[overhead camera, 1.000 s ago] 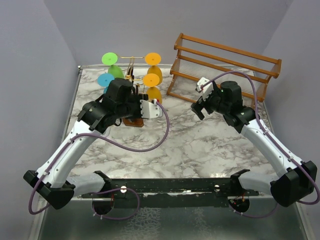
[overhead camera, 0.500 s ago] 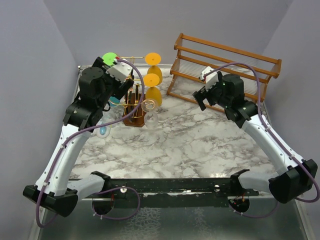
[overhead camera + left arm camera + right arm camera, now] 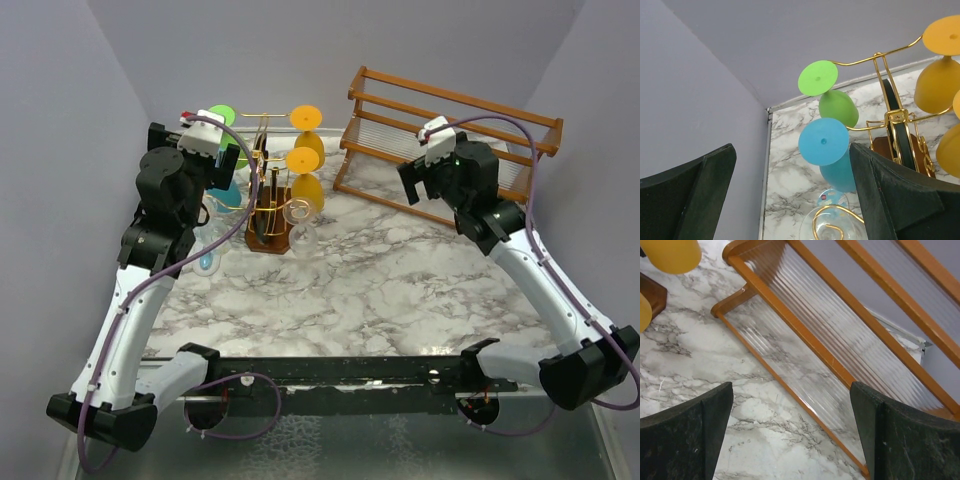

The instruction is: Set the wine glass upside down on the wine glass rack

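Wine glass [image 3: 301, 234], clear, hung upside down on a low front arm of the wine glass rack [image 3: 266, 238], foot up and bowl down, just right of the rack's dark wooden base. Neither arm touched it.

Tabletop [image 3: 400, 290]: white marble pattern, carrying everything else.

Wooden slatted rack [image 3: 445, 135]: stood at the far right corner, well apart from the gold stand.

Left jaws [image 3: 792, 150]: spread wide, nothing between the fingers. The arm was raised to the left of the gold stand, and the wrist view looked up past the stand toward the wall.

Right jaws [image 3: 791, 387]: spread wide as well, empty, held over the tabletop just in front of the slatted rack.

The gold stand stood slightly left of centre, its wire arms ending in curls.

Other glasses on the stand, all inverted:
- green glass [image 3: 818, 78], upper left arm
- blue glass [image 3: 823, 141], just below the green one
- orange glasses [image 3: 305, 118], two on the right side, one above the other

In the left wrist view a gold curl crossed the clear foot at the bottom edge.
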Robot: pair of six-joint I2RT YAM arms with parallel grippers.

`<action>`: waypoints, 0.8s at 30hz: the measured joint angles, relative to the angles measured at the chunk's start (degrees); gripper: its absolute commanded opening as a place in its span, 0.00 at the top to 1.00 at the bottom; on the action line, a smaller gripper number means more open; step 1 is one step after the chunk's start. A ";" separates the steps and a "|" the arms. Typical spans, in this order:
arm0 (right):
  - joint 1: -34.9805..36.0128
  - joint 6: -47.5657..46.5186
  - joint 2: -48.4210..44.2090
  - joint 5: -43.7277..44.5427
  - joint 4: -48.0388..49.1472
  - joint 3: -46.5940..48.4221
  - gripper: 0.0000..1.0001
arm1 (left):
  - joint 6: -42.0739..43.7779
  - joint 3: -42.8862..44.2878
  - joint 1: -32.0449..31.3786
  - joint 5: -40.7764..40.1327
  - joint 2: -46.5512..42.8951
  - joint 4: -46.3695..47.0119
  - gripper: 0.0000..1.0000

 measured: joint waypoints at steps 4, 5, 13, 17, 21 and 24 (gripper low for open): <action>0.00 0.87 -2.27 1.33 0.90 -0.02 0.00 | -1.20 -1.92 0.35 -0.50 -2.14 1.42 0.01; 0.00 1.03 -2.75 1.64 0.96 -0.02 0.00 | -1.55 -2.56 0.50 -0.61 -2.64 1.79 0.01; -0.13 1.18 -6.84 2.80 0.83 -1.40 0.00 | -3.91 -7.43 0.98 -3.08 -5.70 3.04 0.01; -0.33 1.14 -10.21 2.78 0.72 -1.92 0.00 | -5.66 -9.46 1.03 -3.21 -7.52 3.23 0.01; -1.14 1.11 -12.15 2.71 0.63 -1.92 0.00 | -7.26 -11.15 1.64 -1.55 -9.42 3.23 0.01; -3.06 1.14 -13.07 2.21 0.46 -2.03 0.01 | -8.46 -12.22 2.69 0.24 -10.60 3.23 0.01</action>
